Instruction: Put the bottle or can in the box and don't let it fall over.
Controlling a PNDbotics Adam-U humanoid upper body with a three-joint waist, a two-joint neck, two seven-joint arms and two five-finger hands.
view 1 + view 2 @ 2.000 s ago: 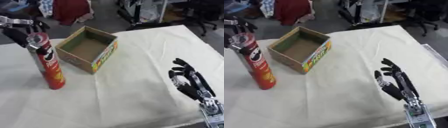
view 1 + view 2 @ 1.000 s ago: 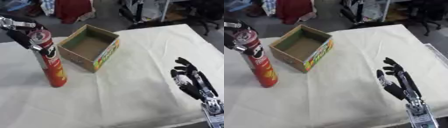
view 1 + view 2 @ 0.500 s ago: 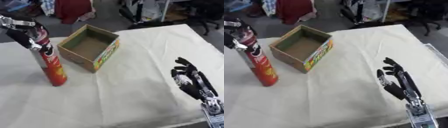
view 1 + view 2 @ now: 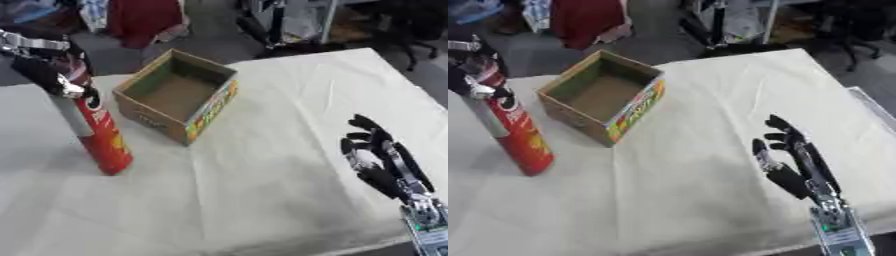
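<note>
A tall red can (image 4: 96,127) stands on the cloth at the left, leaning slightly with its top tipped to the left. My left hand (image 4: 48,70) is curled round its upper end. Just right of the can lies an open cardboard box (image 4: 177,99) with nothing inside and a colourful printed side. My right hand (image 4: 381,160) is held open near the lower right, fingers pointing up, far from the can and the box.
A cream cloth (image 4: 289,110) covers the table. Beyond its far edge hang red and other garments (image 4: 140,20), with chair legs and a dark floor behind. The table's right edge shows in the right eye view (image 4: 877,107).
My left hand has closed round the can's top, and the can has tilted a little more to the left. The right hand has stayed still.
</note>
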